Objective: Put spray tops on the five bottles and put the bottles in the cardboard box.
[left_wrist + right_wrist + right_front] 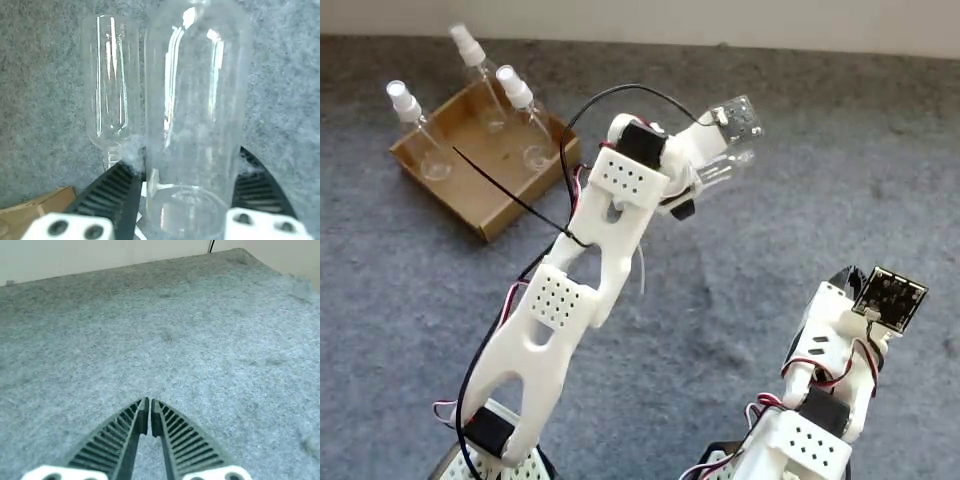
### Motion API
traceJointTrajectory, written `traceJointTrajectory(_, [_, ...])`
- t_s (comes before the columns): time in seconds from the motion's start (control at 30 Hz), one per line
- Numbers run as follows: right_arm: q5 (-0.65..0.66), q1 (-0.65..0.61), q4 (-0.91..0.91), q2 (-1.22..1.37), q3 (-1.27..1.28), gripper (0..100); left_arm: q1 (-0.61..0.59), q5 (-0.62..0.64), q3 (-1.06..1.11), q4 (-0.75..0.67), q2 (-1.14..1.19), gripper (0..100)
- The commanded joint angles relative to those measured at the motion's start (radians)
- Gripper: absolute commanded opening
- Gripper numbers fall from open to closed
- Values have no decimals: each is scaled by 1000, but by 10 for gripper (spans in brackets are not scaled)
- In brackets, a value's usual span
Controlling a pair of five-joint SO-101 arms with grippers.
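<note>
the left claw (186, 172) is gripping a clear bottle (197, 100) around its body. it is probably feeling light, stiff and slippery, so squeezing the straight sides is suiting it. the right claw (150, 415) is sitting closed and empty.

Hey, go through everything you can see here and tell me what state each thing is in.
left claw: shut on the held bottle
held bottle: gripped by its body, spray top cannot tell
other bottle: loose on the carpet, ungripped
right claw: shut, empty
cardboard box: open, three bottles inside
boxed bottles: upright, spray tops on
</note>
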Motion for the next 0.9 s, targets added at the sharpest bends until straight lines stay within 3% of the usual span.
traceJointTrajectory(0.0, [9,-19,8,-2,143,12,8,-2,-50,9,-131,126])
traceJointTrajectory(0.23, [9,-48,8,-1,143,12,10,2,45,9,-269,126])
traceJointTrajectory(0.5, [9,-50,8,-1,143,12,2,-2,552,5,-607,126])
traceJointTrajectory(0.87, [9,-50,10,-1,143,12,-68,-3,1089,2,-997,126])
